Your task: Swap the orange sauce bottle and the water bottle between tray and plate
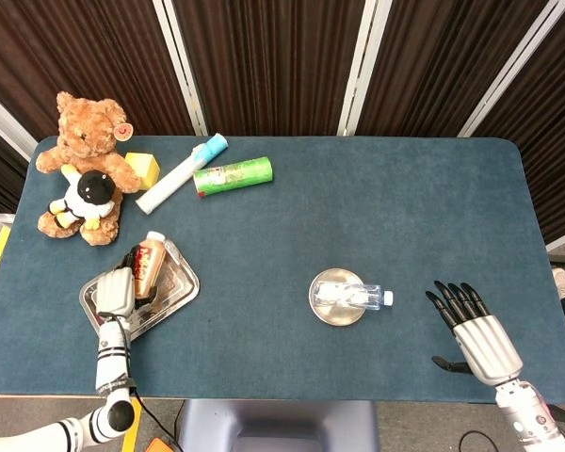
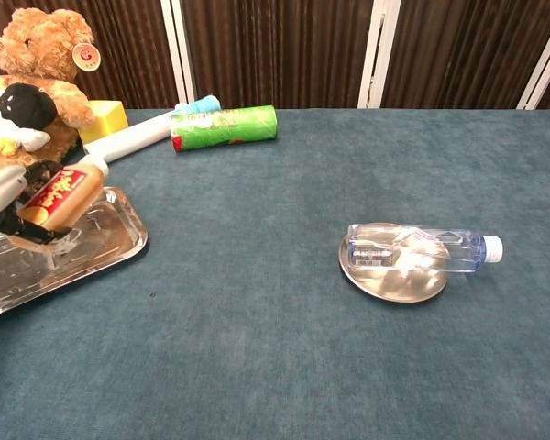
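The left hand point(image 1: 114, 291) held the sauce bottle point(image 1: 147, 263) tight, lifted a little above the tray point(image 1: 179, 287), with its cap pointing toward the far side of the table. The water bottle point(image 1: 355, 296) lay on its side across the plate point(image 1: 324, 311). The right hand point(image 1: 475, 331) hovered above the table point(image 1: 377, 207) with fingers spread apart, holding nothing.

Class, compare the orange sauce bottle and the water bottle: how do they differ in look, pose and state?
The orange sauce bottle is opaque with a red label; the water bottle is clear. The sauce bottle is held above the tray by the left robot hand; the water bottle lies untouched across the plate. Both have white caps.
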